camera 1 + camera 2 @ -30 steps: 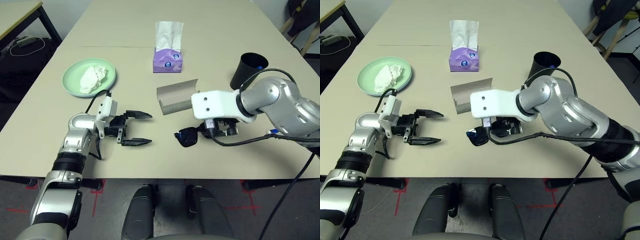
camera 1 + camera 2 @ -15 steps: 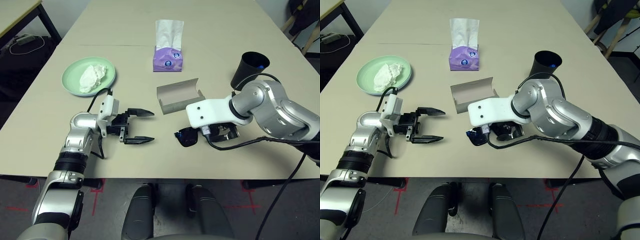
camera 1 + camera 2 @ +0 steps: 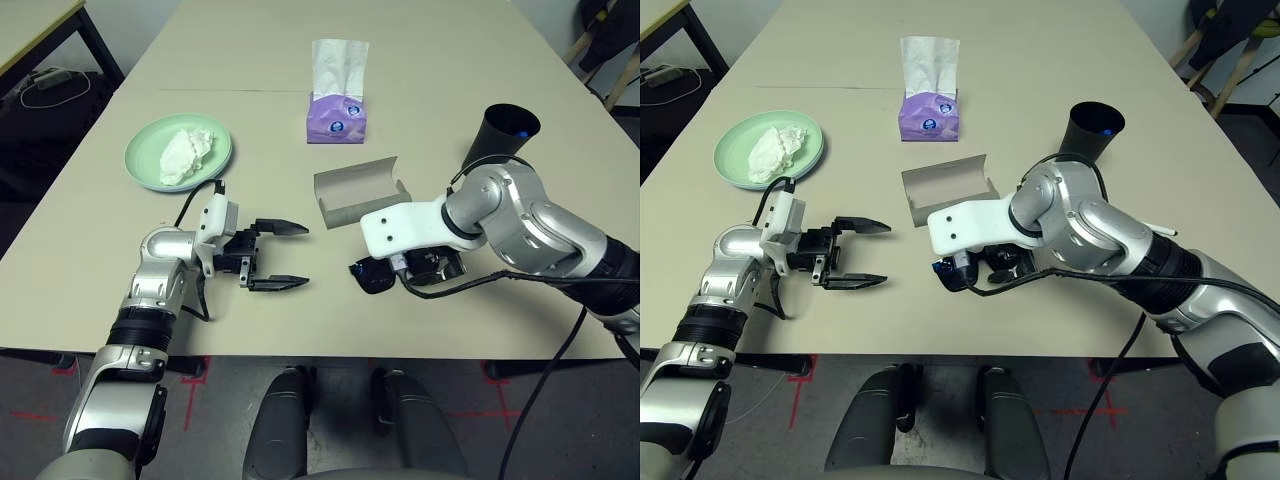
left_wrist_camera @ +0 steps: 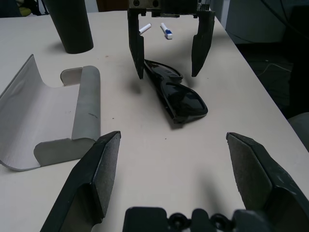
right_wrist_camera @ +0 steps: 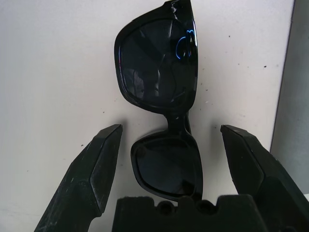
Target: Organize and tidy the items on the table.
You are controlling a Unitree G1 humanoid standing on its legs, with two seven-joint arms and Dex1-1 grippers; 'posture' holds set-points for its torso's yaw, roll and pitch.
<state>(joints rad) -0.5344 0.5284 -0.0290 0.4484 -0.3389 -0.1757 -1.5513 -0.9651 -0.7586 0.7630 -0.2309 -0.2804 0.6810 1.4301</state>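
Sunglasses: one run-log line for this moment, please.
right gripper: open, straddling sunglasses | left gripper: open, idle | glasses case: open

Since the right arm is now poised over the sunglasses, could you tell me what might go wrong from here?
The right gripper hangs with open jaws straddling the black plastic sunglasses. If it closes on the glossy lenses, they could slip or twist out, so the grasp looks a little uncertain. The open grey oblong glasses case lies close beside, so a sideways sweep might knock it. The left gripper, also open, waits nearby; the arms could crowd each other.
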